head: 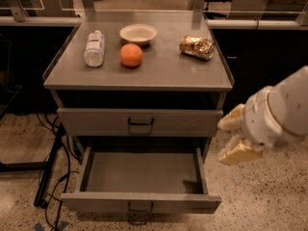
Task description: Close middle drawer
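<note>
One pulled-out middle drawer (96, 202), end effector (230, 137) beside

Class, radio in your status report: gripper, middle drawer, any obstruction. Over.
Gripper open, right of cabinet, touching nothing. Middle drawer pulled out, empty inside. Nothing seen blocking it.

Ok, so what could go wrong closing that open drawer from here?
The gripper hangs right of the open drawer, not in front; pushing at that corner might skew and jam it. A hard shove could jolt the cabinet and roll the orange or the lying bottle.
</note>
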`<state>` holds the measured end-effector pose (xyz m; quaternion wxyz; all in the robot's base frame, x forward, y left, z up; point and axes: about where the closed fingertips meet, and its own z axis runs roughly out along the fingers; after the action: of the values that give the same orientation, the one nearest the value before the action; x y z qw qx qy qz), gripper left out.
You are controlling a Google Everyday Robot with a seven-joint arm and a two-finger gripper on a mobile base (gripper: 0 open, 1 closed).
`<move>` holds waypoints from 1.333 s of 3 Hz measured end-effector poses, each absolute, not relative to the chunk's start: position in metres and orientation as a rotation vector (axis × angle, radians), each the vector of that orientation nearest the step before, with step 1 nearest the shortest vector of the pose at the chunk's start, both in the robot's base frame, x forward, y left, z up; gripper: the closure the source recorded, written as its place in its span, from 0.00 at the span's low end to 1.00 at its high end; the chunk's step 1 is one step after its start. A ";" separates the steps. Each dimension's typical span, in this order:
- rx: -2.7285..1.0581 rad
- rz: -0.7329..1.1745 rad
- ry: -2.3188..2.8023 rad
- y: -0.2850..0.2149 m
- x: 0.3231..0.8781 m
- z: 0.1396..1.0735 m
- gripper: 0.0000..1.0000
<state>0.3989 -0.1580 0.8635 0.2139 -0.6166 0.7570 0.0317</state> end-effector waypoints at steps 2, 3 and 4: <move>-1.673 0.234 2.068 -0.135 0.385 0.795 1.00; -1.673 0.234 2.068 -0.135 0.385 0.795 1.00; -1.652 0.283 2.105 -0.129 0.382 0.764 1.00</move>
<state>0.3819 -0.1292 0.7644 0.2234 -0.5983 0.7626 0.1026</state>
